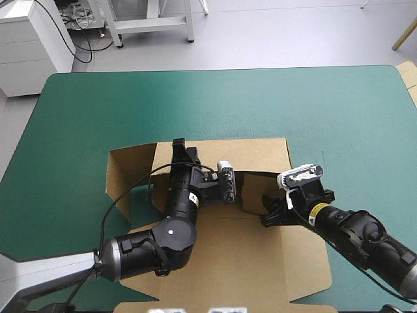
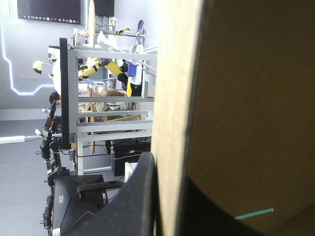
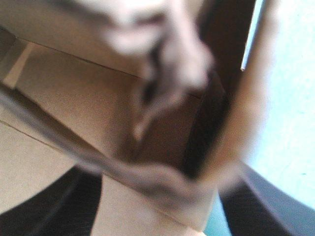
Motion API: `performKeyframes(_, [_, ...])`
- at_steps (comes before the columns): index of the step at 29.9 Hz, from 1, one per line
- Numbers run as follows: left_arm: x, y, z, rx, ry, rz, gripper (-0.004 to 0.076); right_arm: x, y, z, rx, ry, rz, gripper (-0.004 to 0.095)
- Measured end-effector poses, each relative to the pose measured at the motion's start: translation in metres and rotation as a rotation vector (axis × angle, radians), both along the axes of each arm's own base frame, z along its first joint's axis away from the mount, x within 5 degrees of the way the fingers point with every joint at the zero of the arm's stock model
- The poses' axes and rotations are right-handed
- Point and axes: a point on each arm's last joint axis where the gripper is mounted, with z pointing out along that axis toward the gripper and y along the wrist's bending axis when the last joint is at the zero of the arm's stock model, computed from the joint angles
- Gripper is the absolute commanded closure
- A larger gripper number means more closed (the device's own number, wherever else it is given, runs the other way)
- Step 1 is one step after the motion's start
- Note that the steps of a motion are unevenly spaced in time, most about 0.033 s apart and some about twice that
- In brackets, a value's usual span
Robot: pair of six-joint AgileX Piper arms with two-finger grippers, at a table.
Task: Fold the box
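The brown box (image 1: 234, 261) lies mid-table with its back wall (image 1: 221, 151) and left wall (image 1: 120, 171) raised and a wide flat panel toward the near edge. My left gripper (image 1: 179, 150) is at the top of the back wall. In the left wrist view it (image 2: 170, 169) is shut on the box, the board's edge (image 2: 172, 98) running between the black fingers (image 2: 133, 201). My right gripper (image 1: 270, 210) is low inside the box at the right-hand flap (image 1: 251, 192). The right wrist view is blurred: the gripper (image 3: 162, 184) stands open, with a board flap (image 3: 162, 201) between the fingers.
Bare teal-green cover (image 1: 339, 124) surrounds the box on the far, left and right sides. A pale strip of board (image 1: 408, 73) shows at the table's far right corner. The box's near panel reaches almost to the near edge.
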Motion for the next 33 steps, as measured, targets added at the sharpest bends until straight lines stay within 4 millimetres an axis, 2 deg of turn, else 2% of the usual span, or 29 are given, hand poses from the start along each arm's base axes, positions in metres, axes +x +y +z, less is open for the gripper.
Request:
performKeyframes(2, [0.000,0.001,0.000,0.003,-0.004,0.007,0.0731,0.001,0.001,0.001,0.008,-0.019,0.003,0.0908])
performKeyframes(3, [0.001,0.001,0.001,0.003,-0.006,0.013,0.0731,0.001,0.001,0.001,0.005,-0.024,0.003,0.0921])
performKeyframes(10, [0.002,0.004,0.002,0.010,-0.016,0.038,0.0730,0.002,0.001,0.001,0.001,-0.041,0.009,0.0924])
performKeyframes(13, [0.002,0.005,0.002,0.010,-0.018,0.042,0.0706,0.002,0.001,0.001,0.009,-0.050,0.009,0.0924])
performKeyframes(16, [0.002,0.005,0.003,0.008,-0.019,0.046,0.0578,0.003,0.002,0.002,0.019,-0.061,0.011,0.0924])
performKeyframes(21, [0.001,0.003,0.000,-0.014,0.012,0.029,0.0253,0.004,0.003,0.004,0.033,-0.085,0.014,0.0924])
performKeyframes(23, [0.000,0.002,0.000,-0.027,0.016,0.017,0.0205,0.005,0.003,0.005,0.039,-0.098,0.017,0.0924])
performKeyframes(28, [0.000,0.001,0.003,-0.031,-0.022,0.007,0.0209,0.009,0.005,0.009,0.043,-0.108,0.013,0.0924])
performKeyframes(33, [-0.004,-0.003,0.006,-0.023,-0.055,-0.022,0.0209,0.036,-0.002,0.021,0.043,-0.126,-0.072,0.0924])
